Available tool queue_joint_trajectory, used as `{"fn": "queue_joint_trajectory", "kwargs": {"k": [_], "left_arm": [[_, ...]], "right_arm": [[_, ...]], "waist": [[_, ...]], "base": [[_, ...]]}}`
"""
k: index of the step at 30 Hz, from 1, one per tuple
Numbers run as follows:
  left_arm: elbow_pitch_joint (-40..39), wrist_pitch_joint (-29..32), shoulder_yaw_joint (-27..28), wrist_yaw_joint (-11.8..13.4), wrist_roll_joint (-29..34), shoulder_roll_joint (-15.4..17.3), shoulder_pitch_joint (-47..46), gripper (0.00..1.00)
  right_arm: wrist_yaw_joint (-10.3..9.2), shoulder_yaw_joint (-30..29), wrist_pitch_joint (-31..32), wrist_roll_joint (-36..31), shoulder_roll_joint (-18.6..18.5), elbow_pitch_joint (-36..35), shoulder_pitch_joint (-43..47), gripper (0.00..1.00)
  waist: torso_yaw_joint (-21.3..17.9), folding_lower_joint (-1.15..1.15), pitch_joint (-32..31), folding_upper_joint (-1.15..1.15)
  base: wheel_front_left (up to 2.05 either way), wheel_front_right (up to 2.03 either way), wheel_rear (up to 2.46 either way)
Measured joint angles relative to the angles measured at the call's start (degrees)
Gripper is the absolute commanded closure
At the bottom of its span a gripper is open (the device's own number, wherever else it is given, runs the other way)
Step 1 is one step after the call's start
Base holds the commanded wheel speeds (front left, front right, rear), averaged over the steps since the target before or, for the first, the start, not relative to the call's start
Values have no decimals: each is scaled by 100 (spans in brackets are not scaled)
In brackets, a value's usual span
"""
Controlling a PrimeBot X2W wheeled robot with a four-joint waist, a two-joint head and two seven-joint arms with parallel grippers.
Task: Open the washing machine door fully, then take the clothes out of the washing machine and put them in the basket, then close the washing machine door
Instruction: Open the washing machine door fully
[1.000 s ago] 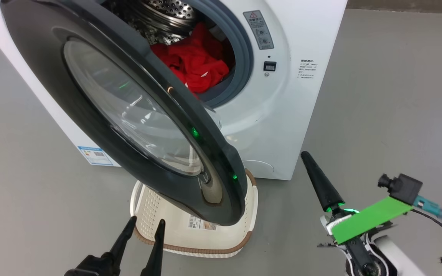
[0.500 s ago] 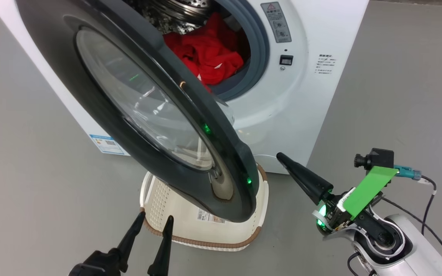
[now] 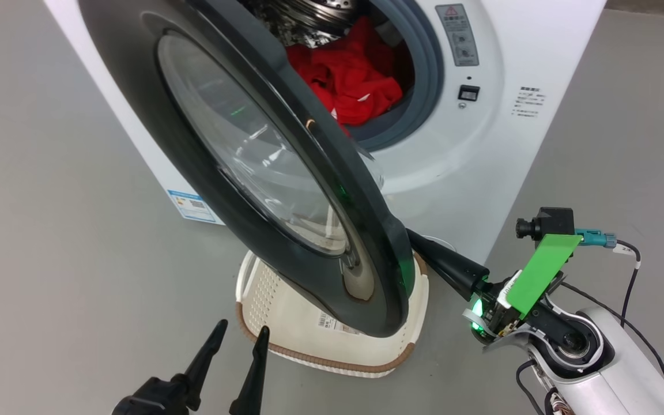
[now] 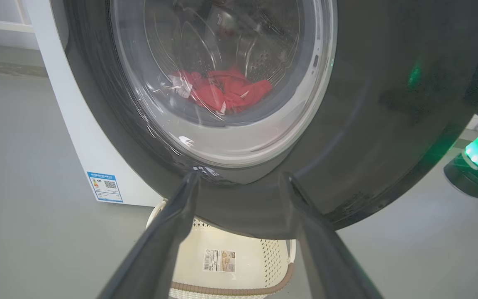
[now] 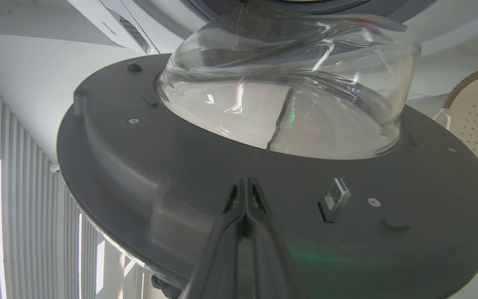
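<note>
A smooth, matte grey floor carries everything here. A big white front-loading washing machine stands directly on it, with a small blue printed label low on the front panel, just above the floor. Just in front of the washing machine's front panel a small cream-white perforated plastic basket with a brown woven-look rim sits on the floor, its inside showing a barcode sticker on the bottom. Bare grey floor lies on both sides of the washing machine.
</note>
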Motion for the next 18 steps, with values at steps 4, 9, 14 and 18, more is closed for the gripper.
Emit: {"fn": "queue_joint_trajectory", "kwargs": {"k": [4,9,14,18], "left_arm": [[0,0,-44,0,-4,0,4,0],[2,0,-101,0,-21,0,49,0],[-2,0,-118,0,-21,4,170,0],[-19,0,-103,0,-13,4,190,0]], "right_arm": [[-2,-70,130,-44,43,18,8,100],[-1,-58,280,-164,149,-8,72,100],[-1,-18,379,-181,197,-58,250,100],[-1,84,432,-203,219,-83,352,100]], "waist": [[134,0,-48,0],[295,0,-165,0],[491,0,-283,0],[662,0,-382,0]], "base": [[0,0,0],[0,0,0],[0,0,0],[0,0,0]]}}
